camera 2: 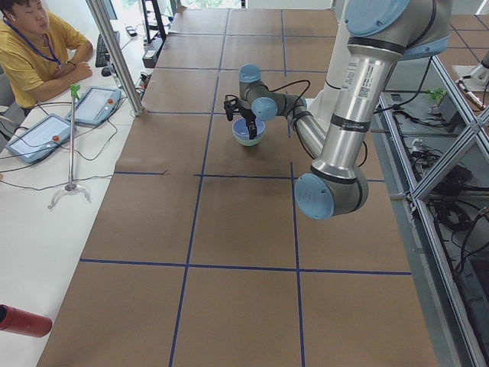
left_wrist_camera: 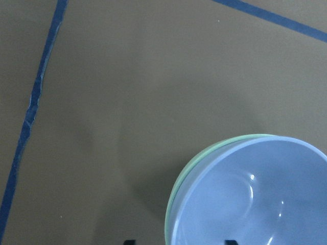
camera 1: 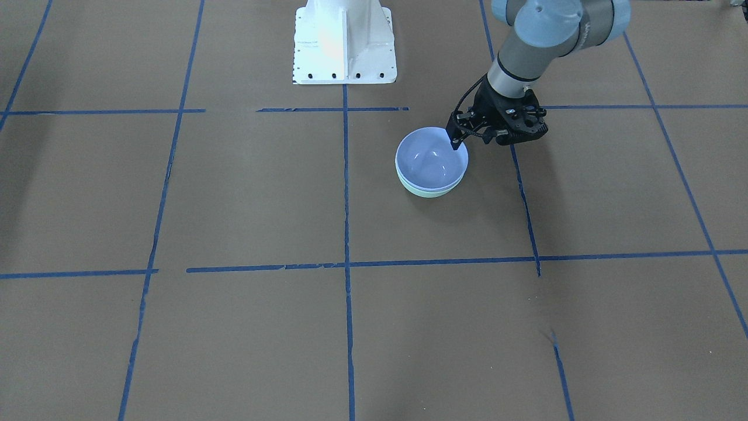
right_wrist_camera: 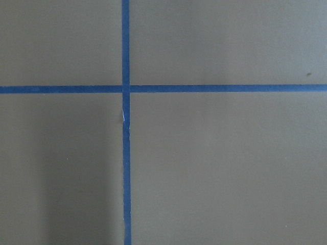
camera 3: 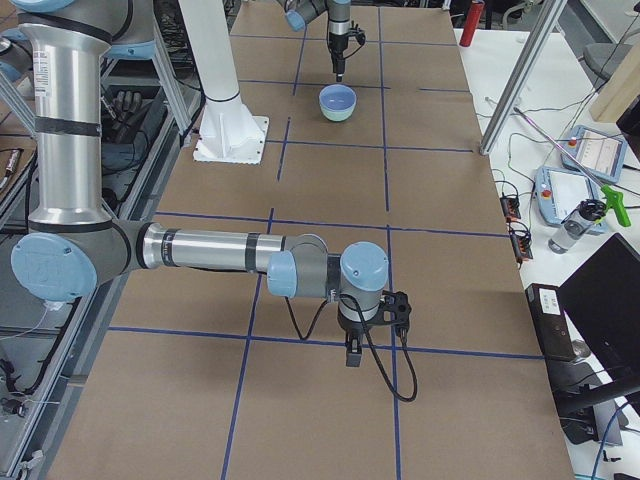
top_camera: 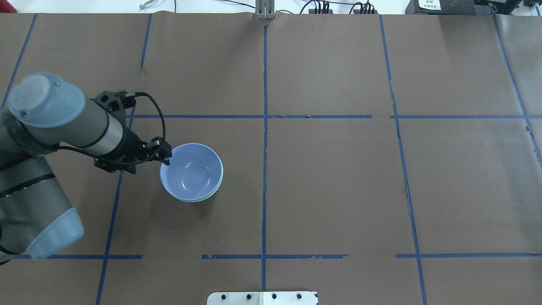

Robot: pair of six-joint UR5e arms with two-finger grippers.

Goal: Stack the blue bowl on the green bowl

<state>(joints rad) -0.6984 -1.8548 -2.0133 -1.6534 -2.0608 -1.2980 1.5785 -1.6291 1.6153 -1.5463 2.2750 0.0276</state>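
Covering most of the view: brown worktop. Green bowl sits upright on it, robot's left of centre. Blue bowl nested inside, mouth up; round, no long axis. Left claw spread apart, above rim. Right claw: open, empty.

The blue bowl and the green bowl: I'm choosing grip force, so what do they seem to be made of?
The blue bowl: smooth and glossy, with sharp white light glints inside. It could be hard plastic or glazed ceramic; I cannot tell which. The green bowl: only a crescent shows beneath, with the same plain smooth sheen, so likely the same material.
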